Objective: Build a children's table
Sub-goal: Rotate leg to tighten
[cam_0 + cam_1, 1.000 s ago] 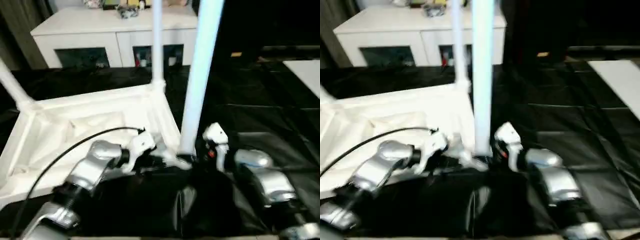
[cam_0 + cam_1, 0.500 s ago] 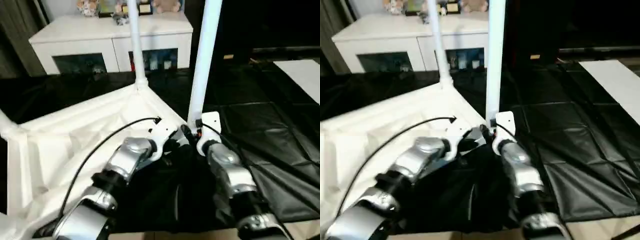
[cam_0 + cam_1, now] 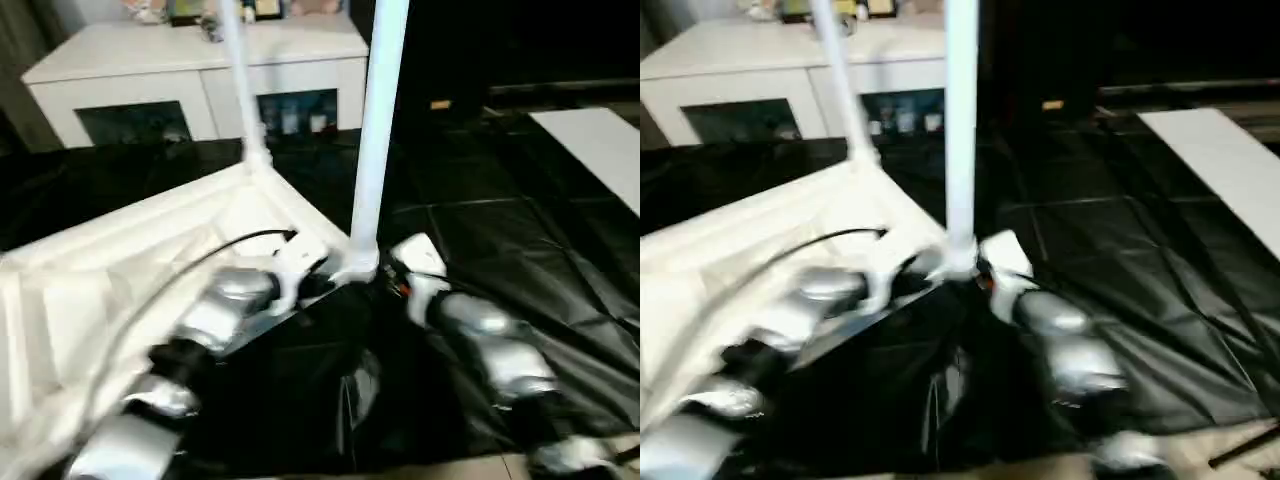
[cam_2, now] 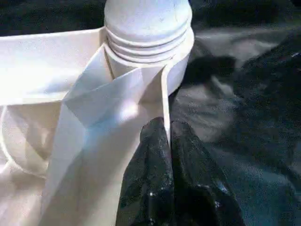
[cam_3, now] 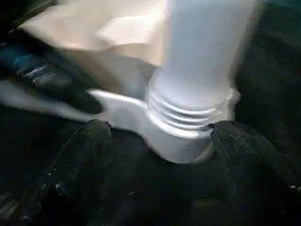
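Note:
The white tabletop (image 3: pixel 120 270) lies upside down on black sheeting, ribs showing. One white leg (image 3: pixel 243 90) stands upright in the far corner socket. A second leg (image 3: pixel 373 130) rises from the near right corner socket (image 3: pixel 352 272), its threaded base (image 4: pixel 148 35) seated in it. My left gripper (image 4: pixel 168 136) is shut on the tabletop's thin rim (image 4: pixel 164 94) just beside that socket. My right gripper (image 5: pixel 160 139) is open, with one finger (image 5: pixel 87 141) and the other finger (image 5: pixel 237 143) on either side of the leg's threaded base (image 5: pixel 186 113).
A white cabinet (image 3: pixel 190 60) with glass doors stands at the back, small items on top. Black sheeting (image 3: pixel 500 210) covers the floor around the tabletop. A white flat panel (image 3: pixel 600 140) lies at the far right.
The head views have shifted and tilted. Both grippers stay at the near right corner, the left on the rim and the right at the leg's base.

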Controlling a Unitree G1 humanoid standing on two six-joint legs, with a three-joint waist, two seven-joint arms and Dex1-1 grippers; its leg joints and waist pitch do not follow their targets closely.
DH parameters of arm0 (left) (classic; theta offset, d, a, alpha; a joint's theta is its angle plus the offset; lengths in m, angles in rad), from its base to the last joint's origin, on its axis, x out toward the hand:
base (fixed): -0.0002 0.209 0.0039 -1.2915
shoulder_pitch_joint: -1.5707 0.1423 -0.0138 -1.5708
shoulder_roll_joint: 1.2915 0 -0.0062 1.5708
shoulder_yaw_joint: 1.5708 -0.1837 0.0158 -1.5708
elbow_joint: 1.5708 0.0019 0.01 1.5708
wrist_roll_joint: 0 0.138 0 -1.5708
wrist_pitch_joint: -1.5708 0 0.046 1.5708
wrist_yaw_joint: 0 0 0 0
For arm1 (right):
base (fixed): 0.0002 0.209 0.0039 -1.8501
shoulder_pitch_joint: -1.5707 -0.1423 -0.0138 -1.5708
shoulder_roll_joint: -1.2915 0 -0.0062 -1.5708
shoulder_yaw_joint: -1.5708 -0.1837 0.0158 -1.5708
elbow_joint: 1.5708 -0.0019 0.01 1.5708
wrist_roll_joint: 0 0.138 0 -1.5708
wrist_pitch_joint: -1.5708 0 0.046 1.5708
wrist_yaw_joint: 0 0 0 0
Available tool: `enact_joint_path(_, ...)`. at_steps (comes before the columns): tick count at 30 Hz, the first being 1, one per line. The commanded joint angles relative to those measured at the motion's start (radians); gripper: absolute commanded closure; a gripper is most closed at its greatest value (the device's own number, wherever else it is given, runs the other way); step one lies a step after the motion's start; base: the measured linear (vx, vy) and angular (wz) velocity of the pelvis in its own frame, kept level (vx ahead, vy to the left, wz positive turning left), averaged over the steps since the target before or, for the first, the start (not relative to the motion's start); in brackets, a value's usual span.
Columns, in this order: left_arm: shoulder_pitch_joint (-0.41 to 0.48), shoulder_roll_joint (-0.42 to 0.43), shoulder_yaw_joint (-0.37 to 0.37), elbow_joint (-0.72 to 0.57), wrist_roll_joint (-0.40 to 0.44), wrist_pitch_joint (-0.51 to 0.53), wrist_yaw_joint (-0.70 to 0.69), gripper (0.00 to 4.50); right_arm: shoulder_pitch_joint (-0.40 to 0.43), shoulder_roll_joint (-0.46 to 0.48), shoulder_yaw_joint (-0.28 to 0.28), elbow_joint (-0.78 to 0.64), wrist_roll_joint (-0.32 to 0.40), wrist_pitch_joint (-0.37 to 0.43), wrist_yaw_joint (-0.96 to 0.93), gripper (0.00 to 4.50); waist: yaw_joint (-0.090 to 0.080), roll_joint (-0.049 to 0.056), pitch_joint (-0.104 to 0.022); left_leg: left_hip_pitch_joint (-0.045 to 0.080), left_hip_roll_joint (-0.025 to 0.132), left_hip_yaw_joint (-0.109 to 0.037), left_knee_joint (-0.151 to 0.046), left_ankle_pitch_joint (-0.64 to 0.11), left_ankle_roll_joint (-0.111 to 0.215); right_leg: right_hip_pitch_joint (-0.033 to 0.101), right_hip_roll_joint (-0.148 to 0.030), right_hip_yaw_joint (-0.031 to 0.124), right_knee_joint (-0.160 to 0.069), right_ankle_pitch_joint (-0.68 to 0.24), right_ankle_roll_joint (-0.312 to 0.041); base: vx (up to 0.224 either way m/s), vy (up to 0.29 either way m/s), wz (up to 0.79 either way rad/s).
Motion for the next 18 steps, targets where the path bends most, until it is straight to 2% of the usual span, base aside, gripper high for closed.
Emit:
enact_joint_path(1,0.043,0.035,-0.066,-0.004,0.006,0.000,-0.120,4.50,0.006,-0.029,0.021,-0.051,0.016,-0.024,0.082,0.70,0.012,-0.014,-0.055,-0.007,0.052,-0.016,-0.060,-0.174,0.125,0.047,-0.065,0.043,-0.060,-0.148,-0.245,0.055,-0.025,0.00)
enact_joint_path(3,0.065,0.073,-0.081,-0.061,-0.014,0.012,-0.194,4.50,0.022,-0.076,0.019,-0.090,0.042,-0.015,0.148,0.70,0.019,-0.014,-0.060,-0.002,0.055,-0.014,-0.054,-0.122,0.147,0.047,-0.061,0.042,-0.045,-0.034,-0.280,0.055,-0.012,-0.01)
enact_joint_path(4,0.069,0.079,-0.083,-0.071,-0.018,0.010,-0.207,4.50,0.025,-0.082,0.019,-0.097,0.047,-0.013,0.158,0.70,0.019,-0.014,-0.060,-0.002,0.055,-0.014,-0.054,-0.122,0.147,0.047,-0.061,0.042,-0.045,-0.034,-0.280,0.055,0.001,0.01)
enact_joint_path(5,0.086,0.101,-0.090,-0.112,-0.040,0.011,-0.260,4.50,0.033,-0.106,0.020,-0.122,0.071,-0.004,0.201,0.70,0.027,-0.010,-0.062,0.004,0.056,-0.012,-0.050,-0.103,0.160,0.046,-0.059,0.042,-0.040,0.010,-0.300,0.000,0.000,0.00)
enact_joint_path(7,0.100,0.121,-0.097,-0.149,-0.057,0.016,-0.306,4.50,0.040,-0.125,0.025,-0.144,0.091,0.004,0.245,0.70,0.036,-0.010,-0.061,0.003,0.059,-0.010,-0.050,-0.102,0.169,0.044,-0.057,0.041,-0.037,0.017,-0.304,0.000,0.000,0.00)
enact_joint_path(10,0.118,0.145,-0.105,-0.196,-0.066,0.031,-0.352,4.50,0.048,-0.135,0.025,-0.170,0.107,0.009,0.290,0.70,0.048,-0.009,-0.054,0.008,0.062,-0.008,-0.058,-0.171,0.136,0.039,-0.056,0.043,-0.045,-0.081,-0.294,0.000,0.000,0.00)
enact_joint_path(11,0.121,0.147,-0.104,-0.203,-0.067,0.034,-0.355,4.50,0.049,-0.134,0.024,-0.176,0.111,0.011,0.296,0.70,0.051,-0.011,-0.052,0.011,0.062,-0.007,-0.062,-0.206,0.115,0.037,-0.057,0.044,-0.049,-0.125,-0.284,0.000,0.000,0.00)
enact_joint_path(12,0.123,0.148,-0.102,-0.205,-0.065,0.032,-0.352,4.50,0.047,-0.132,0.027,-0.179,0.114,0.018,0.305,0.70,0.051,-0.011,-0.050,0.015,0.062,-0.006,-0.065,-0.233,0.096,0.033,-0.057,0.046,-0.053,-0.161,-0.274,0.000,0.000,0.00)
enact_joint_path(15,0.127,0.154,-0.102,-0.213,-0.066,0.035,-0.353,4.50,0.045,-0.133,0.040,-0.177,0.107,0.019,0.312,0.70,0.048,-0.011,-0.047,0.014,0.060,-0.007,-0.071,-0.264,0.065,0.035,-0.058,0.048,-0.057,-0.218,-0.249,0.000,0.000,0.00)
enact_joint_path(17,0.130,0.157,-0.099,-0.221,-0.067,0.040,-0.356,4.50,0.045,-0.138,0.054,-0.178,0.104,0.025,0.331,0.70,0.045,-0.012,-0.049,0.012,0.059,-0.007,-0.070,-0.260,0.058,0.037,-0.058,0.048,-0.056,-0.207,-0.243,0.000,0.000,0.00)
enact_joint_path(18,0.131,0.158,-0.097,-0.226,-0.067,0.043,-0.357,4.50,0.046,-0.143,0.059,-0.181,0.106,0.032,0.348,0.70,0.045,-0.019,-0.050,0.010,0.058,-0.007,-0.068,-0.243,0.064,0.039,-0.058,0.049,-0.055,-0.186,-0.244,0.000,0.000,0.00)
